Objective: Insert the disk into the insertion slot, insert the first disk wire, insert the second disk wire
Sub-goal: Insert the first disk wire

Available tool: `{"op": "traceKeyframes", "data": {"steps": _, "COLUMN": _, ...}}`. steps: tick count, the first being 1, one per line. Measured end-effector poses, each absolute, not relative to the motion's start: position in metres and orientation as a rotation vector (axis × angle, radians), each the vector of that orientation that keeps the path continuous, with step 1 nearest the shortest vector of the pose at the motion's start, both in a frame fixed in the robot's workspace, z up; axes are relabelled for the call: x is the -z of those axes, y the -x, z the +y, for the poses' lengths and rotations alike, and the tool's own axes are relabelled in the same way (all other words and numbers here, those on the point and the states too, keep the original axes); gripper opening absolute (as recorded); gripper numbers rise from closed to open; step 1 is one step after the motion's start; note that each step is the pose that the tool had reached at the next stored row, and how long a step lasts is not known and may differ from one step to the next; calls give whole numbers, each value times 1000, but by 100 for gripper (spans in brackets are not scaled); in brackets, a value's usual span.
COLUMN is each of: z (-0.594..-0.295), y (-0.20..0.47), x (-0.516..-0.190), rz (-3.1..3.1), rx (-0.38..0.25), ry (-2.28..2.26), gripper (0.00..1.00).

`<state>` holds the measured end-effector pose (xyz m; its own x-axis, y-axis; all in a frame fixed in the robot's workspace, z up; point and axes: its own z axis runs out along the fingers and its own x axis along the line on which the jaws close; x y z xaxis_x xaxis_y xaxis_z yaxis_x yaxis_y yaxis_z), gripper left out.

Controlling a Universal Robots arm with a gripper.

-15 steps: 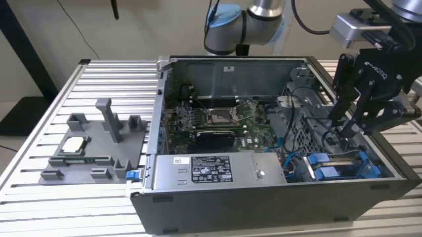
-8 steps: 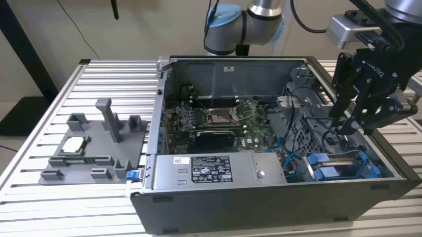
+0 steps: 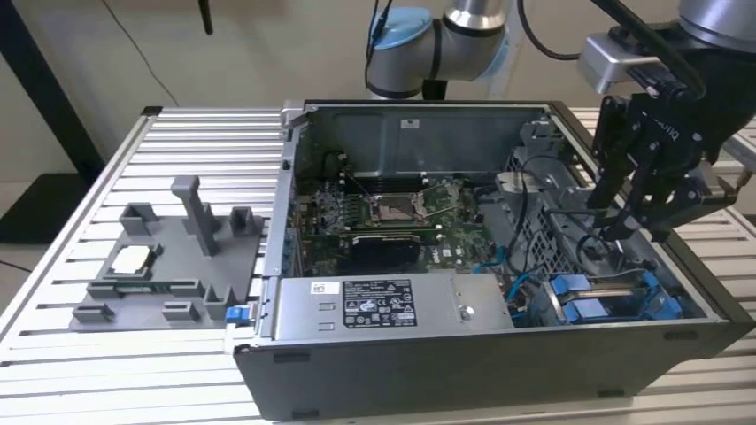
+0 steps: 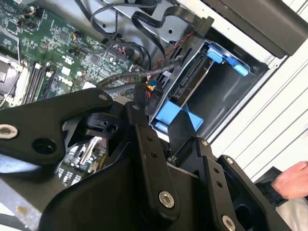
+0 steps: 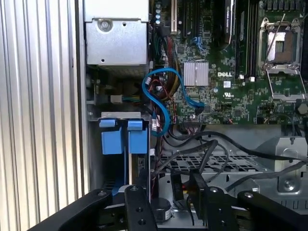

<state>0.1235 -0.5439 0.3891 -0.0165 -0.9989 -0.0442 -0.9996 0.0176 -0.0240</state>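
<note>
The disk sits in the insertion slot (image 3: 610, 285) at the case's front corner on the exterior view's right. Its blue carrier (image 3: 569, 306) shows there, and in the first wrist view as two blue tabs (image 5: 124, 140). The second wrist view has the carrier (image 4: 174, 115) in the grey bay (image 4: 231, 91); the drive body is mostly hidden. My gripper (image 3: 632, 232) hangs just above the drive cage, open (image 5: 174, 195). A black wire connector (image 5: 196, 185) lies between the fingers, close to one fingertip (image 5: 212, 199). Loose black wires (image 4: 144, 72) run over the cage.
The open computer case (image 3: 473, 372) stands on a slatted metal table (image 3: 71, 372). A silver power-supply box (image 3: 378, 305) is at its front and the motherboard (image 5: 231, 77) lies inside, with a blue cable (image 5: 166, 101). A grey fixture tray (image 3: 165, 266) sits outside. A person's hand (image 4: 291, 179) is near.
</note>
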Motion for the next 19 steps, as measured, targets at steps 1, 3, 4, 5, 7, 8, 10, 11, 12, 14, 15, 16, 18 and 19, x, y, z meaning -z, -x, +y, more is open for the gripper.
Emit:
{"op": "traceKeyframes", "data": {"steps": 1, "z": -544, "y": -123, "x": -389, "rz": 2204, "rx": -22, "ry": 2167, "gripper": 47}}
{"op": "traceKeyframes", "data": {"steps": 3, "z": -544, "y": -123, "x": -389, "rz": 2203, "rx": -24, "ry": 2165, "gripper": 47}}
{"op": "traceKeyframes", "data": {"steps": 4, "z": -544, "y": -123, "x": -388, "rz": 2202, "rx": -25, "ry": 2165, "gripper": 47}}
{"op": "traceKeyframes", "data": {"steps": 5, "z": -544, "y": -123, "x": -388, "rz": 2201, "rx": -26, "ry": 2164, "gripper": 44}}
{"op": "traceKeyframes", "data": {"steps": 7, "z": -544, "y": -123, "x": -388, "rz": 2199, "rx": -30, "ry": 2162, "gripper": 38}}
{"op": "traceKeyframes", "data": {"steps": 8, "z": -544, "y": -123, "x": -388, "rz": 2198, "rx": -32, "ry": 2161, "gripper": 38}}
{"op": "traceKeyframes", "data": {"steps": 10, "z": -544, "y": -123, "x": -388, "rz": 2198, "rx": -33, "ry": 2160, "gripper": 31}}
{"op": "traceKeyframes", "data": {"steps": 11, "z": -544, "y": -123, "x": -388, "rz": 2198, "rx": -34, "ry": 2160, "gripper": 31}}
{"op": "traceKeyframes", "data": {"steps": 12, "z": -544, "y": -124, "x": -388, "rz": 2198, "rx": -33, "ry": 2160, "gripper": 31}}
{"op": "traceKeyframes", "data": {"steps": 14, "z": -544, "y": -124, "x": -388, "rz": 2198, "rx": -33, "ry": 2160, "gripper": 22}}
{"op": "traceKeyframes", "data": {"steps": 15, "z": -544, "y": -124, "x": -388, "rz": 2198, "rx": -33, "ry": 2160, "gripper": 22}}
{"op": "traceKeyframes", "data": {"steps": 16, "z": -544, "y": -124, "x": -388, "rz": 2198, "rx": -33, "ry": 2160, "gripper": 19}}
{"op": "traceKeyframes", "data": {"steps": 18, "z": -544, "y": -124, "x": -388, "rz": 2198, "rx": -33, "ry": 2160, "gripper": 19}}
{"op": "traceKeyframes", "data": {"steps": 19, "z": -544, "y": -124, "x": -388, "rz": 2198, "rx": -32, "ry": 2161, "gripper": 19}}
